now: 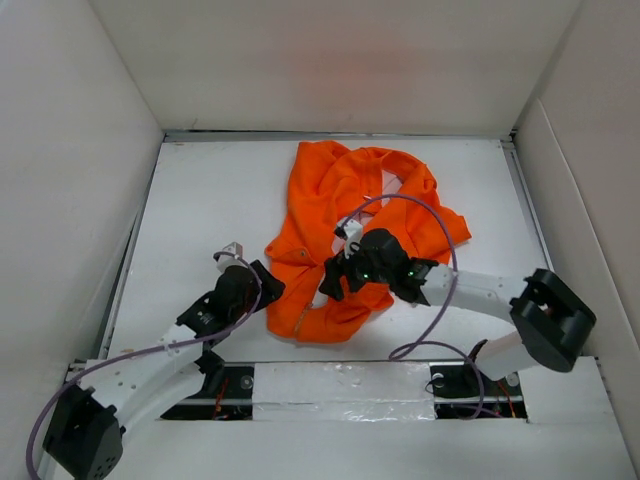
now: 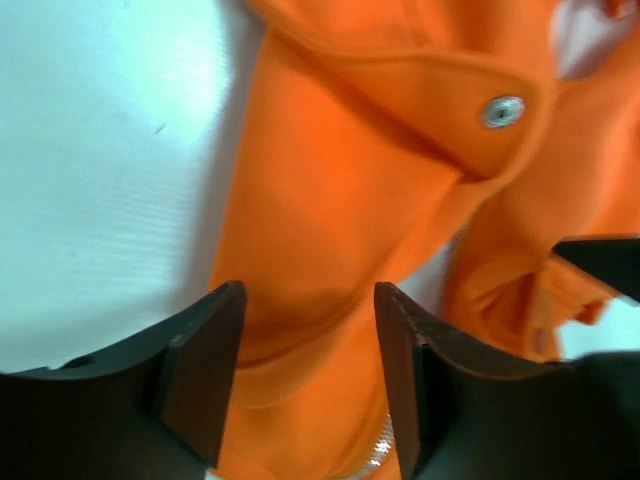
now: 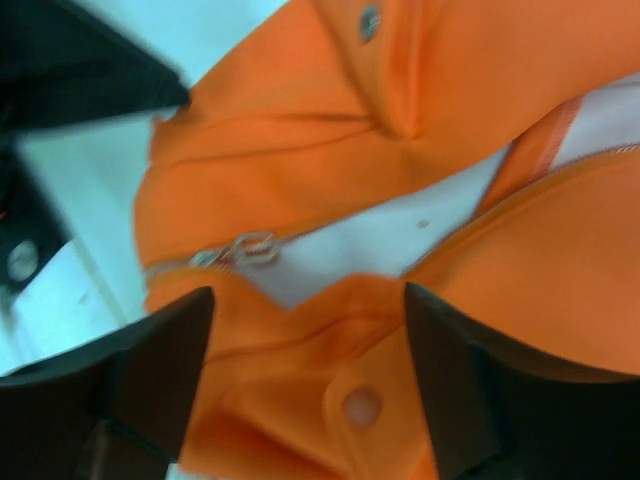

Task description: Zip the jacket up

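The jacket (image 1: 350,235) lies bunched on the table (image 1: 200,200), front not zipped yet. To do it well, the left gripper (image 2: 310,300) should pinch the jacket's bottom hem tight, so the right gripper (image 3: 310,300) can grab the zipper pull (image 3: 258,248) w/o cloth sliding. Left is half open, right wide open; both hold nothing. Left is over the jacket's bottom-left edge, right over its open front.

One jacket (image 1: 340,195), one tabletop (image 1: 210,190), two tools.
Left tool (image 1: 265,282) plus right tool (image 1: 335,280); two purple cables (image 1: 440,228) (image 1: 130,365) (one per arm). The right wrist view shows one zipper pull (image 3: 255,248) and two snaps (image 3: 370,20) (image 3: 362,405); the left wrist view shows one snap (image 2: 502,110).
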Available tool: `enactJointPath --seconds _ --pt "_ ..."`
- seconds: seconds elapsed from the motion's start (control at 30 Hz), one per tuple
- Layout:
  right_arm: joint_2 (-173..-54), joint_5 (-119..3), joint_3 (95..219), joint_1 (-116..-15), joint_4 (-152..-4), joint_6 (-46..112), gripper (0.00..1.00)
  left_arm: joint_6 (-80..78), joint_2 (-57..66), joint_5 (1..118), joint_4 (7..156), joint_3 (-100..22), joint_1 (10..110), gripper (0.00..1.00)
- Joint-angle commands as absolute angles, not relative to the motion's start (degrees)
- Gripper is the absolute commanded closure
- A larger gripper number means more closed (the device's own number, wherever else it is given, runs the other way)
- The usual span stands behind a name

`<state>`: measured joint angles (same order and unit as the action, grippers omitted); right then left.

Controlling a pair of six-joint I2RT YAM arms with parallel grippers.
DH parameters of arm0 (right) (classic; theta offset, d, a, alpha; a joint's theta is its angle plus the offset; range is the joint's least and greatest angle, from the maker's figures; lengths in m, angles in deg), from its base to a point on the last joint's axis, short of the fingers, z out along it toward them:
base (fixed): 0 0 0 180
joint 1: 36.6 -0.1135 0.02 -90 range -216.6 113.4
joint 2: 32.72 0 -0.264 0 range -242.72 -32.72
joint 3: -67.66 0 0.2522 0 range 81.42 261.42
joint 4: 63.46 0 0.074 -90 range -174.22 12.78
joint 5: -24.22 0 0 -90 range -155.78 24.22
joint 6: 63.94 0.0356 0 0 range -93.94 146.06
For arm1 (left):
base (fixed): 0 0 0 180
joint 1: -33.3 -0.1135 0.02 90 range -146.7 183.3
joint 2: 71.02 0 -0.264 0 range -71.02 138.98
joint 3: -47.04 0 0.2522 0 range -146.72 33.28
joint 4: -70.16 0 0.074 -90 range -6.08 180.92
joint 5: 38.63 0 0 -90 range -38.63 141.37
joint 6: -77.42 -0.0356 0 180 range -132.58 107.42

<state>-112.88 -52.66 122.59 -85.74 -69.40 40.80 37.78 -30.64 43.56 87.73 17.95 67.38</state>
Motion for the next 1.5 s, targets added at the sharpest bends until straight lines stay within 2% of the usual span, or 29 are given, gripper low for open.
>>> enactJointPath --seconds 0.0,0.1,0.23,0.33,0.37,0.43,0.5,0.57,0.73,0.87,1.03,1.2,1.27,1.47 --pt "-119.4 -58.0 129.0 -84.9 -63.2 40.0 0.13 38.5 -26.0 44.2 87.3 18.5 67.6 0.47" --pt "-128.0 -58.8 132.6 -83.8 -61.4 42.1 0.08 37.1 -24.4 44.5 84.7 17.8 67.6 0.47" --pt "-135.6 -51.7 136.0 -83.2 -56.9 44.2 0.07 35.7 -25.6 43.7 85.9 14.5 67.6 0.47" --pt "-139.5 -52.1 137.7 -83.2 -51.5 47.8 0.17 34.8 -27.9 42.9 86.6 13.2 67.6 0.47" --pt "-140.1 -52.2 138.5 -81.8 -51.0 47.9 0.43 34.5 -28.5 43.1 86.6 12.9 67.6 0.47" --pt "-140.7 -52.8 138.9 -79.9 -45.8 50.4 0.78 33.8 -28.1 44.0 86.5 11.6 67.6 0.47" --pt "-140.0 -52.9 138.8 -78.4 -43.0 51.6 0.92 33.6 -27.4 44.9 86.5 10.7 67.6 0.47" --pt "-138.0 -53.8 138.7 -76.8 -40.1 52.9 1.0 33.6 -27.0 46.7 86.0 10.1 67.6 0.48" --pt "-134.2 -50.9 137.7 -70.1 -34.6 57.7 1.0 37.0 -28.5 52.4 81.2 12.0 67.6 0.48" --pt "-132.7 -47.5 136.3 -68.1 -31.3 61.0 1.0 42.1 -29.2 57.3 72.5 18.2 67.6 0.46" --pt "-132.2 -42.5 134.3 -66.8 -27.2 64.4 1.0 46.5 -26.4 54.5 62.7 23.3 67.6 0.31" --pt "-129.6 -41.2 132.4 -66.3 -27.4 64.4 1.0 49.0 -21.5 51.9 51.6 24.8 67.6 0.28" --pt "-128.2 -40.4 131.5 -65.8 -27.8 64.4 1.0 49.7 -21.5 49.9 45.1 26.3 67.6 0.29" --pt "-127.2 -36.8 129.7 -63.5 -25.5 66.8 1.0 48.5 -22.9 47.0 37.9 28.6 67.6 0.28"
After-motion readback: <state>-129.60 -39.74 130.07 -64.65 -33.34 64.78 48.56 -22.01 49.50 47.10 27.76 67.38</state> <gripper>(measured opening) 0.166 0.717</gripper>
